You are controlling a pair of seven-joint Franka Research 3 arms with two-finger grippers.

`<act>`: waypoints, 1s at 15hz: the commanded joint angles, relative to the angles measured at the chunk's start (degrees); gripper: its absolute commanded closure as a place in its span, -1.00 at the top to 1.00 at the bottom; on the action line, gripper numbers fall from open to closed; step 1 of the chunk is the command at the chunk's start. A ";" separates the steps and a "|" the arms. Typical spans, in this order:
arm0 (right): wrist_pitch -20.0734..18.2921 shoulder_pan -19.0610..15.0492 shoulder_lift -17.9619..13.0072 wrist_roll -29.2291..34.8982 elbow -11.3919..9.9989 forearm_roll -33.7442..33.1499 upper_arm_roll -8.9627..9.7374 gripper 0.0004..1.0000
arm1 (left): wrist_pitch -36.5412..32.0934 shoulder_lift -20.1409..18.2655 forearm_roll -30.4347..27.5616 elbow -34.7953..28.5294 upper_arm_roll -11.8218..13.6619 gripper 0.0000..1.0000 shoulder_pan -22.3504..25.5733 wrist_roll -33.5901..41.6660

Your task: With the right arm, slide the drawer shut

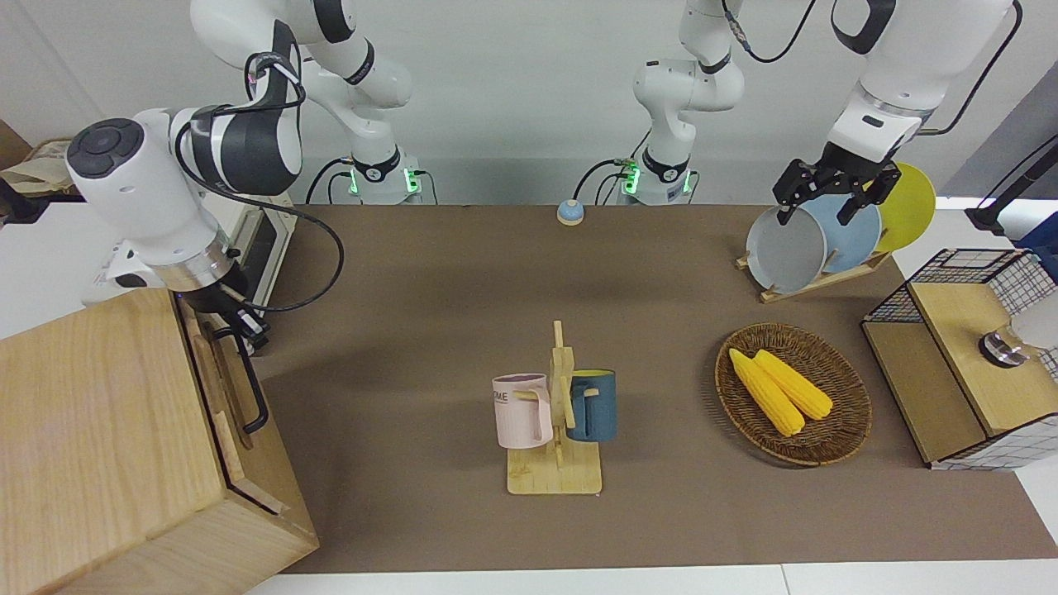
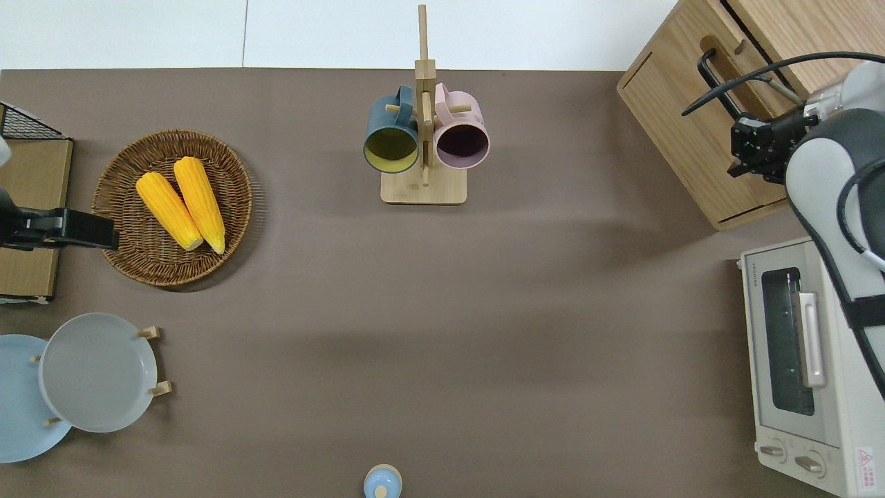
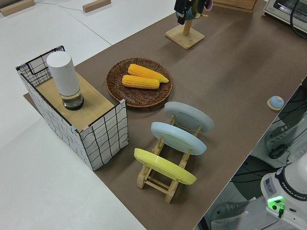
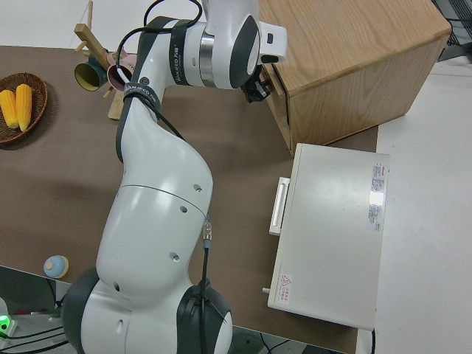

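The bench fills the centre of the front view; it carries a brown mat with white margins along the lower edge and both ends. A plain pale wall spans the top of that frame. At the upper left edge, a brown basket with a beige cloth lining sits on a side surface. Lighting is even, with soft shadows on the mat.

I can read little from here. The pink mug on the wooden rack carries dark capitals ending in "ME"; the earlier letters are out of view around its side. The white toaster oven has a small brand word at the corner of its front farthest from me, too small to make out, and a red triangular warning sticker near its knobs, its print unreadable.
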 commanded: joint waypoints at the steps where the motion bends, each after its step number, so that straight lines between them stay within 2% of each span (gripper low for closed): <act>1: 1.63 -1.41 0.34 -1.77 0.81 -0.46 0.44 -1.00 | 0.04 0.77 0.63 1.19 0.97 1.00 -0.99 0.51; 4: 1.36 0.34 0.34 -1.33 0.72 -0.46 0.53 -1.00 | 0.04 0.77 0.63 1.19 0.97 0.99 -0.99 0.51; 8: 0.93 4.82 0.17 3.58 0.72 -0.99 0.53 -1.00 | 0.04 0.77 0.63 1.19 0.97 0.99 -0.99 0.51; 12: -0.47 9.66 -2.46 3.68 0.28 -0.81 0.44 -1.00 | 0.04 0.77 0.71 1.19 0.97 0.99 -0.99 0.51; 15: -4.69 11.24 -5.71 2.45 0.02 -0.81 0.44 -1.00 | 0.04 0.77 0.63 1.19 0.97 0.99 -0.99 0.51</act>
